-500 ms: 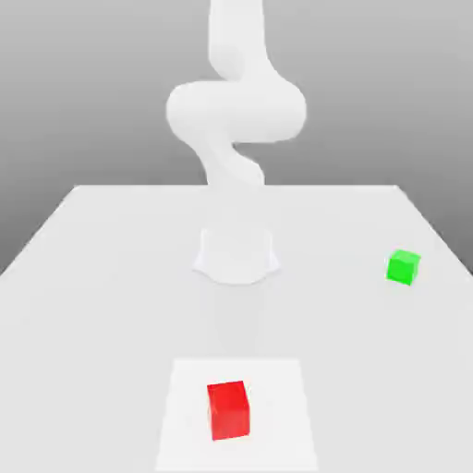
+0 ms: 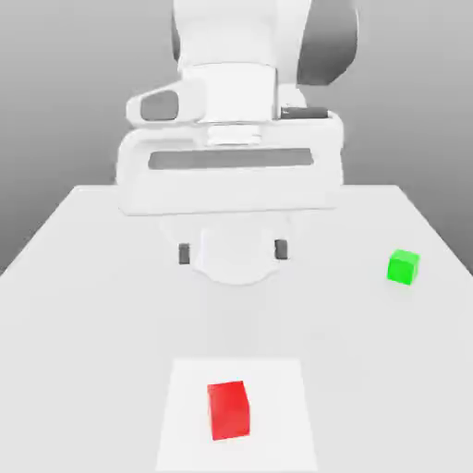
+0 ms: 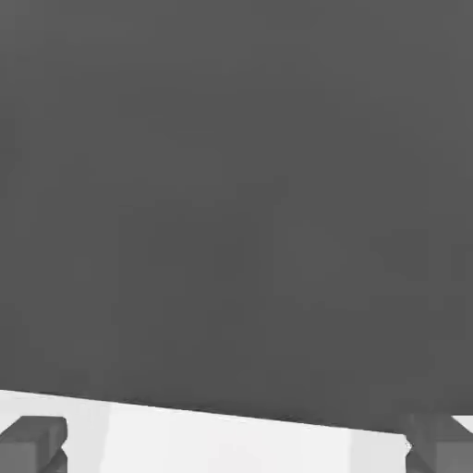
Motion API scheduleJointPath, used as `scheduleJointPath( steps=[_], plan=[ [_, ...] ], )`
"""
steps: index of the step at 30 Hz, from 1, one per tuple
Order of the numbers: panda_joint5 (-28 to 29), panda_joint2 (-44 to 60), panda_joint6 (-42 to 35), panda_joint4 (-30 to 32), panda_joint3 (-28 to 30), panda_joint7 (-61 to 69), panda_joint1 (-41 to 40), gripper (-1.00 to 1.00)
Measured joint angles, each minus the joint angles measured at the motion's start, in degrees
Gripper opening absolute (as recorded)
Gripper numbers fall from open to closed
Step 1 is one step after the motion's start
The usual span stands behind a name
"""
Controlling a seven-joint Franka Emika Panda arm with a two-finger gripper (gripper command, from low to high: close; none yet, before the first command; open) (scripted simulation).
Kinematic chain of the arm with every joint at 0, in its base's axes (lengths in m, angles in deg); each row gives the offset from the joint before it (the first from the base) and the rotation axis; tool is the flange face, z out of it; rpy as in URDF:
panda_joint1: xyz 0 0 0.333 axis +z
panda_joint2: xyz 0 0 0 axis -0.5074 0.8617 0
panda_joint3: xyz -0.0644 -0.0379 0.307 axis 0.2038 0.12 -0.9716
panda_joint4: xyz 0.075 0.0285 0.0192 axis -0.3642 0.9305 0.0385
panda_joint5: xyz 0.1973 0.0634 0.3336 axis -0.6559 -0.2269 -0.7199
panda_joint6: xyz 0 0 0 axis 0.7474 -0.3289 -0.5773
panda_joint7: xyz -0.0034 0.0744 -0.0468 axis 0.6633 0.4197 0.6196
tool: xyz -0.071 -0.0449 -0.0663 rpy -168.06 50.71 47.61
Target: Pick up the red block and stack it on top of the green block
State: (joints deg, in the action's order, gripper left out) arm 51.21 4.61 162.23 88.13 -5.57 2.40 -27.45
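Moved: since half a second ago I see the gripper (image 2: 232, 250) swing into the foreground, jaws wide and empty, both blocks unshifted | meaning: approach only starting, nothing grasped | red block (image 2: 228, 410): plain smooth cube on the pale square (image 2: 277, 388), near edge of table (image 2: 83, 305) | green block (image 2: 403, 266): well apart, toward the exterior view's right.

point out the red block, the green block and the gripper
red block (image 2: 229, 409), exterior view, front face
green block (image 2: 403, 267), exterior view, front face
gripper (image 2: 233, 250), exterior view, midway between its open fingertips
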Motion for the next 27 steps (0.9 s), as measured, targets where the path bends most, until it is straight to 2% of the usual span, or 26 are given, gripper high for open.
scheduleJointPath(
  steps=[7,12,13,20,25,27],
  plan=[
    [0.5,14.5,7.4,5.0,0.2,3.1,-0.3,0.0],
    [-1.0,24.9,15.8,4.2,-1.1,4.5,-1.2,0.0],
    [-1.3,26.4,17.0,3.9,-1.3,4.7,-1.4,-1.0],
    [-1.2,26.4,17.1,3.9,-1.4,4.6,-1.5,-1.0],
    [0.6,17.4,9.4,5.3,-0.5,3.3,-1.0,-1.0],
    [-0.1,14.6,7.5,6.1,-2.7,4.1,1.0,-1.0]
  ],
)
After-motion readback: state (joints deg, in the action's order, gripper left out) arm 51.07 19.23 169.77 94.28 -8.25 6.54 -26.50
